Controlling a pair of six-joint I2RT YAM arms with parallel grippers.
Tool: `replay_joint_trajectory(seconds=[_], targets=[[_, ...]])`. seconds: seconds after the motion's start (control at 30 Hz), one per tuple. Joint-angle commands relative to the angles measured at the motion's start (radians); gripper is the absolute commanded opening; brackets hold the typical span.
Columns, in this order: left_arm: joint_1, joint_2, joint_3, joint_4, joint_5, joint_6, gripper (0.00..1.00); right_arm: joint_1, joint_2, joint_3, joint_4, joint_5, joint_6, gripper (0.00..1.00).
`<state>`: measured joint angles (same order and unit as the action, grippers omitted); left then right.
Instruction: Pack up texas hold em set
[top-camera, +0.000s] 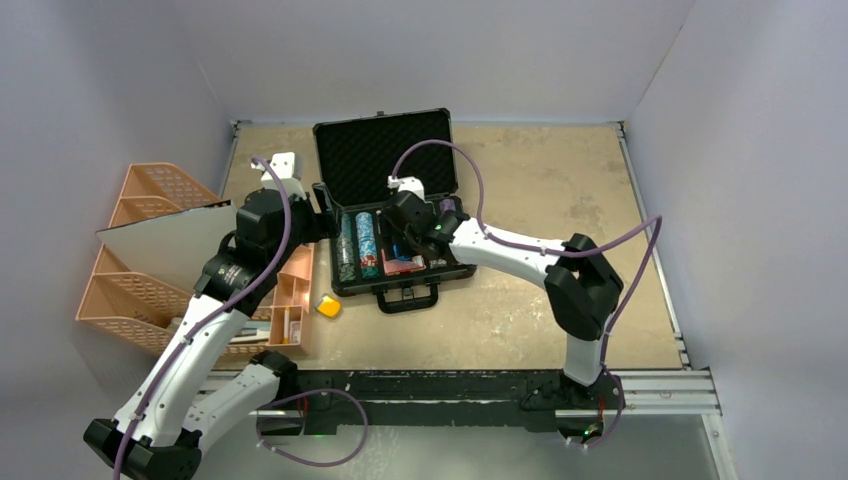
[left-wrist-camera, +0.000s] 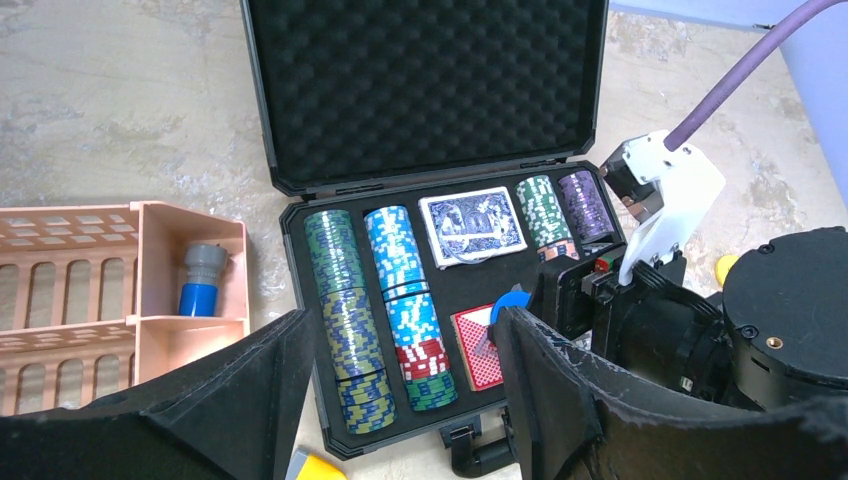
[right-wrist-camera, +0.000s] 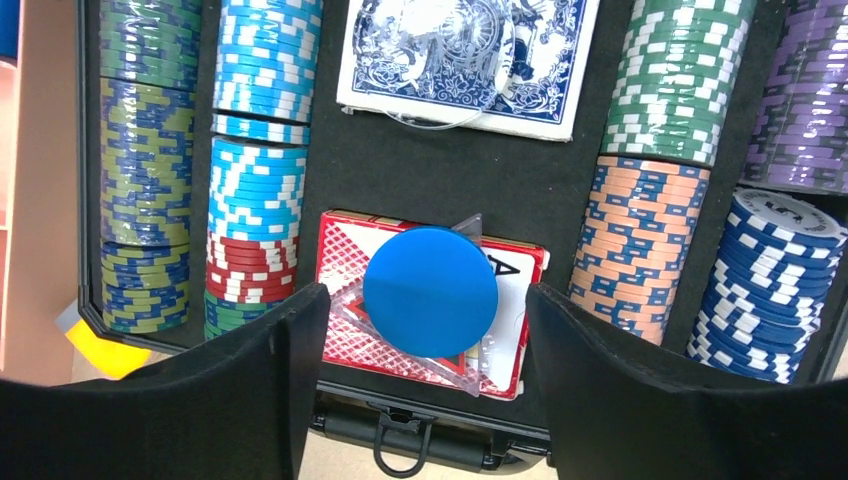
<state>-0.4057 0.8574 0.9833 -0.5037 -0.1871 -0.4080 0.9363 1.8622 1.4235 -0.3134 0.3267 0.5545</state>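
Observation:
The black briefcase (top-camera: 385, 140) lies open mid-table with its foam lid (left-wrist-camera: 420, 90) up. Its base holds rows of poker chips (left-wrist-camera: 340, 310), a blue card deck (right-wrist-camera: 465, 60) and a red card deck (right-wrist-camera: 345, 260). A round blue button (right-wrist-camera: 430, 290) rests on a clear plastic piece on the red deck. My right gripper (right-wrist-camera: 425, 300) is open just above the button, with a finger on each side and touching neither. It hovers over the case's front middle (top-camera: 400, 243). My left gripper (top-camera: 322, 215) is open and empty at the case's left edge.
A small yellow block (top-camera: 328, 306) lies on the table by the case's front left corner. A peach organiser tray (top-camera: 150, 290) stands at the left, with a blue-grey cylinder (left-wrist-camera: 200, 280) in one compartment. A grey flat panel (top-camera: 165, 240) lies over it. The case handle (top-camera: 407, 298) faces the arms.

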Motion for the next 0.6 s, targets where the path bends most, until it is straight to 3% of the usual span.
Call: replay_joint_trajectory(seconds=[0.0, 0.1, 0.27, 0.47, 0.57], targets=[[0.009, -0.017, -0.002, 0.011, -0.009, 0.002, 0.69, 0.006, -0.045, 0.051, -0.029, 0.028, -0.016, 0.77], [0.009, -0.018, -0.002, 0.010, -0.011, 0.003, 0.69, 0.006, -0.098, 0.033, -0.042, 0.047, 0.000, 0.78], [0.008, -0.025, -0.002, 0.009, -0.009, 0.001, 0.69, -0.023, -0.252, -0.070, -0.051, 0.216, 0.031, 0.77], [0.010, -0.032, -0.002, 0.013, 0.006, 0.002, 0.69, -0.217, -0.469, -0.285, -0.074, 0.325, 0.105, 0.80], [0.010, -0.034, -0.002, 0.013, 0.007, 0.003, 0.69, -0.313, -0.529, -0.368, -0.097, 0.399, 0.149, 0.87]])
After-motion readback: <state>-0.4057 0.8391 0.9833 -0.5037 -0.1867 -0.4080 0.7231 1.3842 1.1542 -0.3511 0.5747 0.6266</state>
